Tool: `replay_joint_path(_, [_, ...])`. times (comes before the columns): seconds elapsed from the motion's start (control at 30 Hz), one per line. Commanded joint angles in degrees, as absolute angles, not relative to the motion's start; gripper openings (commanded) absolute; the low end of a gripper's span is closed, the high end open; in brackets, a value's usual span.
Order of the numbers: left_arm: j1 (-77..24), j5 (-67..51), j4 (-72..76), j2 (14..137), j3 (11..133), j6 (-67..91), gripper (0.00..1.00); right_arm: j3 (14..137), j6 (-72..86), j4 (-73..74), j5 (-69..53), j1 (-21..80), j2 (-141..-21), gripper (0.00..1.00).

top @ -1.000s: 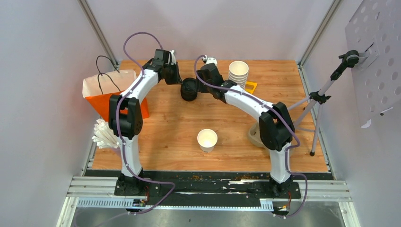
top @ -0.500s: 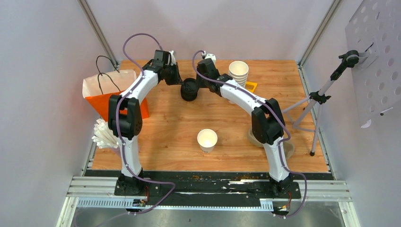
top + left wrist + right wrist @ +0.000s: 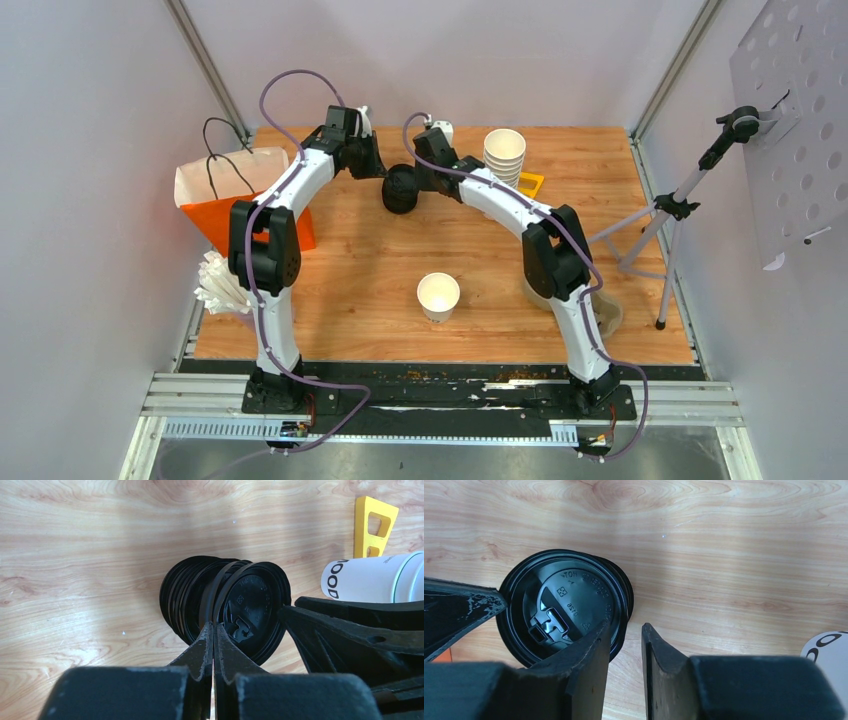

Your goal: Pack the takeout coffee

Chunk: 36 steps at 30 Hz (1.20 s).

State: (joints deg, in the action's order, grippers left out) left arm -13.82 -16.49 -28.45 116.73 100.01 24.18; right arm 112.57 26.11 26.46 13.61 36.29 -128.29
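No white cup with a black lid shows in any view. A stack of black plastic lids (image 3: 400,190) lies at the back middle of the table. It also shows in the left wrist view (image 3: 250,600) and the right wrist view (image 3: 569,600). My left gripper (image 3: 383,172) is at the stack's left side, its tips (image 3: 213,626) pinched shut on a lid's rim. My right gripper (image 3: 418,182) is at the stack's right side, slightly open (image 3: 624,626). Its left finger lies over the top lid's edge and its right finger is over bare wood.
An orange paper bag (image 3: 235,205) stands at the left edge, with white straws (image 3: 218,285) in front of it. A lidless pale cup (image 3: 438,296) stands mid-table. Nested white cups (image 3: 504,155) and a yellow piece (image 3: 531,183) are at the back right. A tripod (image 3: 665,215) stands on the right.
My right gripper has moved left, closer onto the lid stack. My left gripper has stayed in place at the stack.
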Motion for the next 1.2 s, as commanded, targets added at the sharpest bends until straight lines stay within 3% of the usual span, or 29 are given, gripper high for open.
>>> replay_joint_path(0.0, [-13.6,-17.3,-26.4,113.2,99.6,24.5,0.00,115.0,27.9,25.3,13.3,36.1,-129.4,0.29])
replay_joint_path(0.17, [-13.6,-17.2,-26.2,113.2,99.5,24.4,0.00,115.5,28.0,25.4,13.2,36.2,-130.1,0.23])
replay_joint_path(0.33, [-13.6,-17.2,-25.9,113.4,99.3,24.8,0.00,115.5,27.6,25.1,13.3,36.1,-129.9,0.06])
replay_joint_path(0.47, [-13.6,-16.7,-26.2,113.3,99.4,24.6,0.00,115.4,27.1,24.9,13.4,36.1,-129.2,0.00])
replay_joint_path(0.63, [-13.6,-16.1,-26.7,112.9,99.6,24.2,0.01,116.2,26.8,25.2,13.4,36.1,-129.4,0.00])
replay_joint_path(0.77, [-13.6,-14.5,-29.1,113.2,101.3,22.9,0.14,115.7,26.7,24.8,12.7,36.1,-128.8,0.00])
replay_joint_path(0.9, [-13.6,-14.3,-30.0,113.4,102.0,22.2,0.22,114.5,24.1,22.1,9.1,36.1,-127.9,0.17])
replay_joint_path(1.17, [-13.6,-15.4,-30.0,114.8,102.7,22.4,0.30,116.1,25.4,24.2,10.4,35.7,-128.7,0.26])
